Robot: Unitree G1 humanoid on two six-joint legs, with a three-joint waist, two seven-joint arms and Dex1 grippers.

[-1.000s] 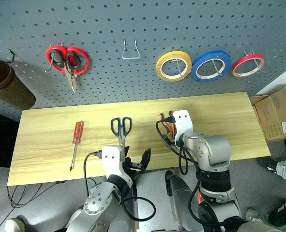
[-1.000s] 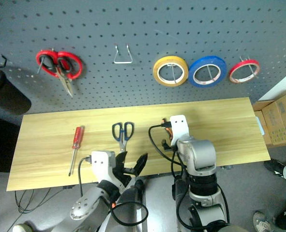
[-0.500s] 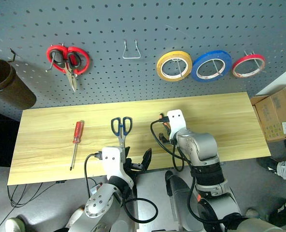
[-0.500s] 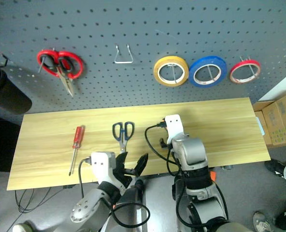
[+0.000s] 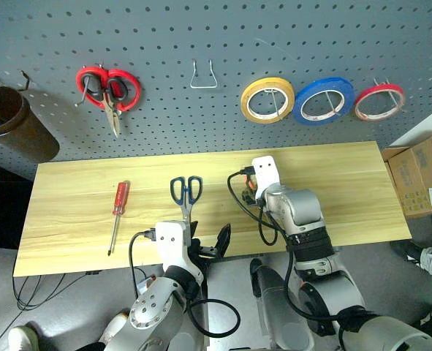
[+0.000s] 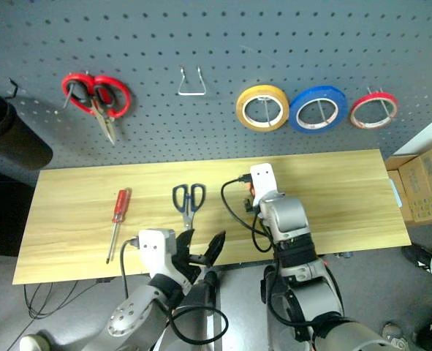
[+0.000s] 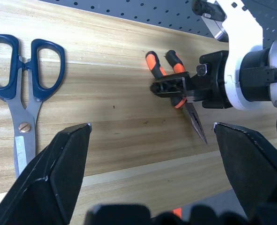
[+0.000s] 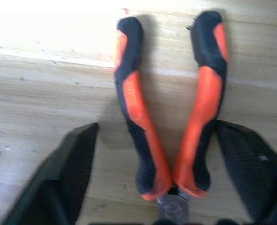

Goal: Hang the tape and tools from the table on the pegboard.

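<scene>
Spread around the pliers (image 8: 168, 108), my right gripper (image 8: 157, 173) has one finger (image 8: 65, 173) outside each orange-and-black handle, not yet pinching them. They lie flat on the table (image 5: 77, 212), handles pointing away from my wrist.

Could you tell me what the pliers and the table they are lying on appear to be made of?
The pliers seem to be bare grey steel at the pointed nose, with matte orange-and-black handle sleeves that look like moulded rubber or soft plastic. The table looks like light yellowish wood planks, judging by its grain lines and seams, with a smooth, slightly glossy finish; it could also be a laminate.
</scene>
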